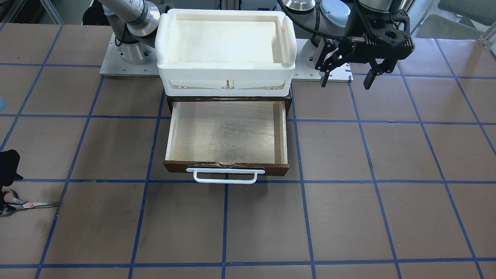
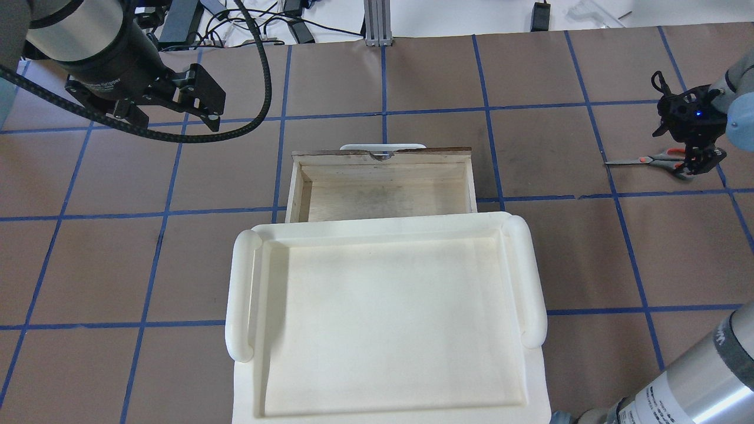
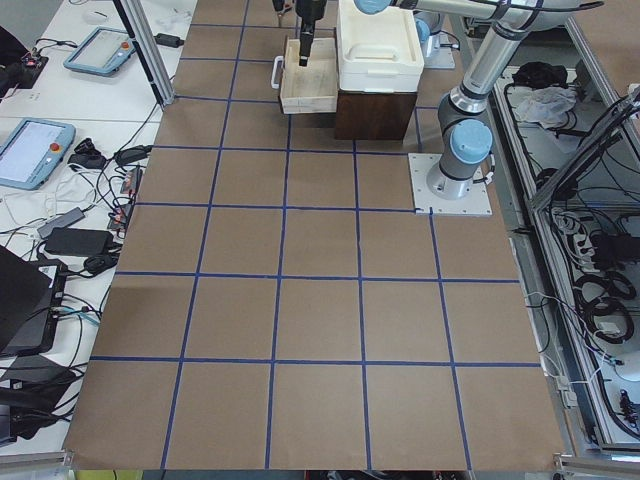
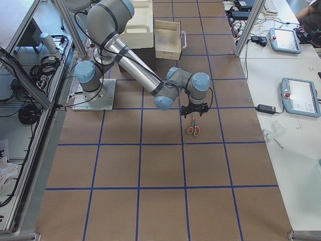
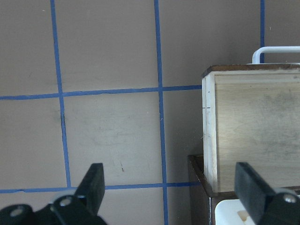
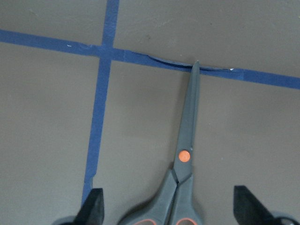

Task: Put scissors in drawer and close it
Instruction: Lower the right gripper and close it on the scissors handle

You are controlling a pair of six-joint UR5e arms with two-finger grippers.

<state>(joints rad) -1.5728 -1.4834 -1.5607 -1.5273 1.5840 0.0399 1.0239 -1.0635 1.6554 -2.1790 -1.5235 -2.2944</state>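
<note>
The scissors (image 2: 648, 160) lie flat on the table at the far right, grey handles, orange pivot dot, blades pointing toward the drawer. They also show in the right wrist view (image 6: 185, 164) and the front view (image 1: 29, 204). My right gripper (image 6: 171, 208) is open, low over the handles, one finger on each side. The drawer (image 1: 271, 169) is pulled open and its pale inside holds nothing; it also shows in the overhead view (image 2: 383, 176). My left gripper (image 1: 346, 83) is open and empty, held above the table beside the drawer (image 5: 248, 131).
A white plastic tray (image 1: 286, 38) sits on the dark cabinet above the drawer. The drawer's white bar handle (image 1: 224, 176) sticks out toward the operators' side. Blue tape lines grid the brown table. Tablets and cables lie on a side bench (image 3: 40, 150).
</note>
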